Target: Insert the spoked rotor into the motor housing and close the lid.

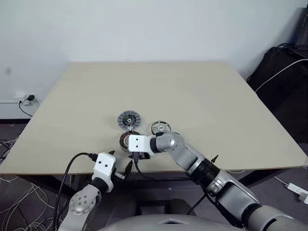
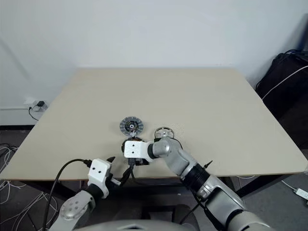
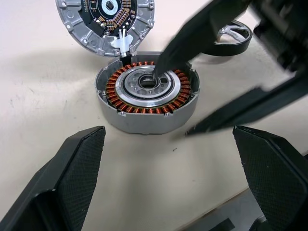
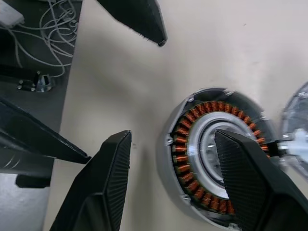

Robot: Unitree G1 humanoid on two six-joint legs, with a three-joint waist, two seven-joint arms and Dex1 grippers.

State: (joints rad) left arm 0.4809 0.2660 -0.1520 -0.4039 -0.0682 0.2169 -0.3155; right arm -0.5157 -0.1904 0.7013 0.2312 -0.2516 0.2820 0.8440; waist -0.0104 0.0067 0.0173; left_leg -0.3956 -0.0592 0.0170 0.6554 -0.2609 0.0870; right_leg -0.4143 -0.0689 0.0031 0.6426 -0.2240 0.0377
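Right now my right gripper [image 4: 168, 187] hangs over the motor housing [image 3: 147, 91], a round grey metal cup with a ring of copper-coloured windings around a silvery centre, sitting near the front edge of the pale tan table [image 1: 192, 91]. Its two black fingers stand apart and hold nothing; one finger sits above the silvery centre, the other outside the housing wall. My left gripper [image 3: 168, 178] is spread wide and empty, hovering near the table's front edge, pointed at the housing.

Just beyond the housing, the lid [image 1: 128, 119], a flat round grey ribbed metal disc, lies face up, seemingly tied to the housing by short leads. The spoked rotor [image 1: 160, 127], a small silver metal wheel with open spokes and a dark rim, lies flat beside it, not yet inserted.

I judge the rotor rigid, fairly light and smooth, so likely slippery. I would pinch it across the rim, keeping it level. Magnets may snatch it inward.
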